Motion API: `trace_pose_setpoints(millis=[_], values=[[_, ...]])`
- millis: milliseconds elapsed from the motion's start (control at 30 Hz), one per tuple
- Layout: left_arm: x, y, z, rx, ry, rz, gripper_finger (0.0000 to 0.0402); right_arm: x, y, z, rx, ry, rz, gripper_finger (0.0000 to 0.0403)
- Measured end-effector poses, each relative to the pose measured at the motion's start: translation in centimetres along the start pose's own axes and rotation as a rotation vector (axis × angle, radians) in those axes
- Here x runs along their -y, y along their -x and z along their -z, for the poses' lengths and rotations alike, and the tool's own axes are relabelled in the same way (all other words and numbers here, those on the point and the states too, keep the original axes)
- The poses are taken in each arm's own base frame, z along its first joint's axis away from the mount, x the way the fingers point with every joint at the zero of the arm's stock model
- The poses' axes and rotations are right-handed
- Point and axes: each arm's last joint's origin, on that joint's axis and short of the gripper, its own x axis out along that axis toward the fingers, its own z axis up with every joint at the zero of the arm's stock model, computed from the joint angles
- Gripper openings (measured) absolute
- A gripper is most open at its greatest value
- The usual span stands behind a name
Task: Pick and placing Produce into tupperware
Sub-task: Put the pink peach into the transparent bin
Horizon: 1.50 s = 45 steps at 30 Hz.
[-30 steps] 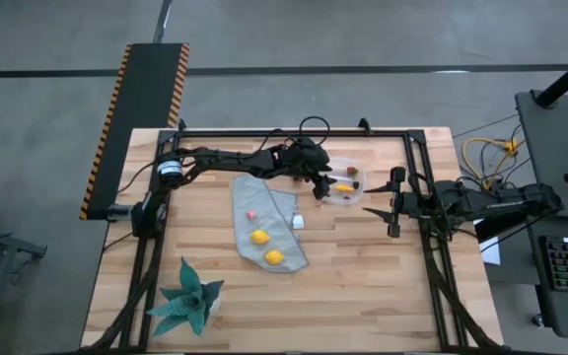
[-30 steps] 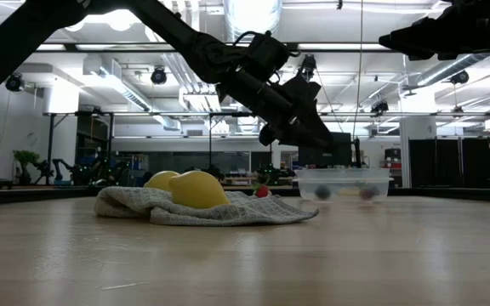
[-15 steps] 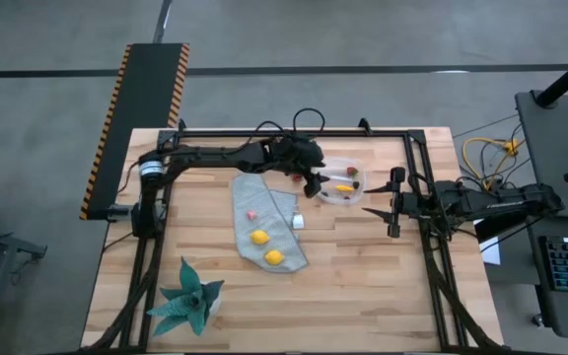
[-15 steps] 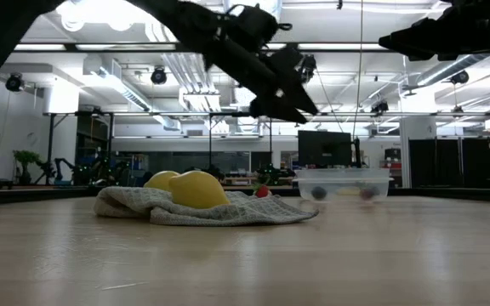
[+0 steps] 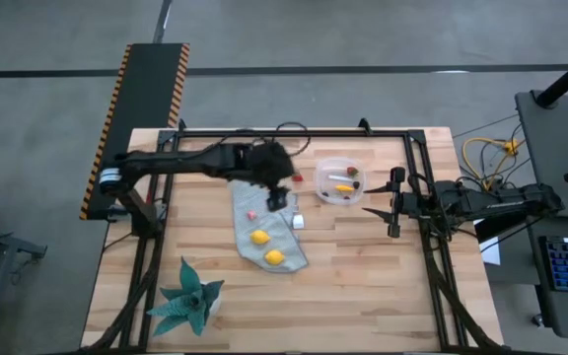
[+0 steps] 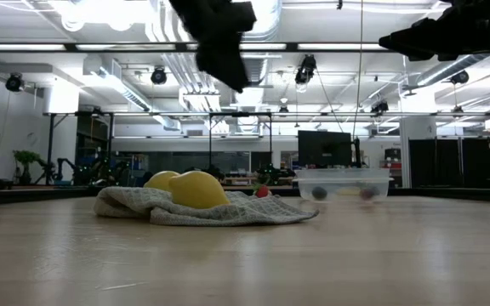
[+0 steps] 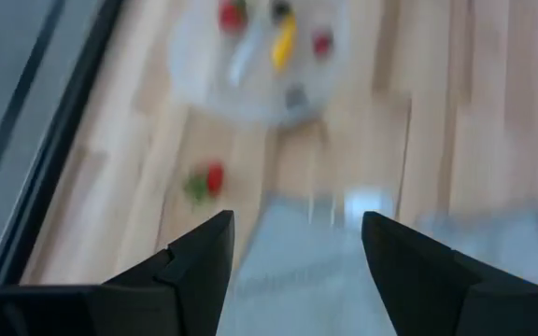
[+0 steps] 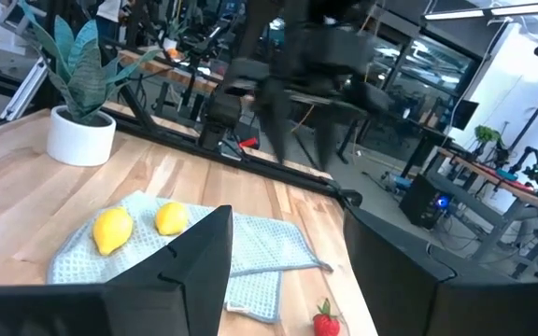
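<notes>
From above, the left gripper (image 5: 276,193) hangs over the far part of the grey-blue cloth (image 5: 267,229), jaws apart and empty; the right gripper (image 5: 373,210) waits beside the tupperware (image 5: 340,181), also open and empty. To do the next pick well, I think it should come straight down on one piece and not catch the cloth. The tupperware holds a yellow-orange stick (image 5: 344,187) and small red and dark pieces. Two lemons (image 5: 260,237) lie on the cloth, and a strawberry (image 5: 296,178) lies on the table just beside the tupperware. In the low view, the lemons sit on the cloth. The left wrist view shows open fingers (image 7: 194,266) above the cloth.
</notes>
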Motion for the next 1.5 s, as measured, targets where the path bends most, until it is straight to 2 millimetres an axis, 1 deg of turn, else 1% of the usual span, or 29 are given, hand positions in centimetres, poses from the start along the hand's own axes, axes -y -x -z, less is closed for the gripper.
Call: trace_pose_setpoints(millis=[100, 267, 433, 600, 667, 833, 967, 1200, 1367, 1500], values=[[1.4, 0.2, 1.6, -0.126, -0.125, -0.030, 0.0221, 0.0, 0.0, 0.0, 0.000, 0.000, 0.000, 0.0199], [3.0, -1.3, 4.4, -0.246, -0.316, -0.049, 0.0221, 0.0, 0.0, 0.0, 0.000, -0.001, 0.000, 0.0199], [3.7, -2.9, 7.3, -0.354, -0.371, -0.034, 0.0221, 0.0, 0.0, 0.0, 0.001, -0.005, 0.001, 0.0199], [3.8, -4.0, 9.9, -0.461, -0.381, -0.014, 0.0221, 0.0, 0.0, 0.0, 0.001, -0.005, 0.001, 0.0199], [3.8, -4.4, 10.7, -0.484, -0.389, -0.010, 0.0221, 0.0, 0.0, 0.0, 0.001, -0.004, 0.001, 0.0199], [4.0, -5.3, 11.6, -0.457, -0.386, -0.010, 0.0221, 0.0, 0.0, 0.0, 0.001, -0.003, 0.001, 0.0199], [4.1, -6.0, 12.5, -0.456, -0.427, 0.006, 0.0221, 0.0, 0.0, 0.0, 0.001, -0.002, 0.001, 0.0199], [4.4, -7.4, 12.7, -0.460, -0.436, 0.005, 0.0221, 0.0, 0.0, 0.0, 0.001, -0.001, 0.001, 0.0199], [4.6, -8.6, 13.4, -0.508, -0.489, 0.020, 0.0221, 0.0, 0.0, 0.0, 0.001, -0.001, 0.001, 0.0199], [4.7, -9.4, 13.6, -0.525, -0.495, 0.022, 0.0221, 0.0, 0.0, 0.0, 0.000, -0.001, 0.000, 0.0199]])
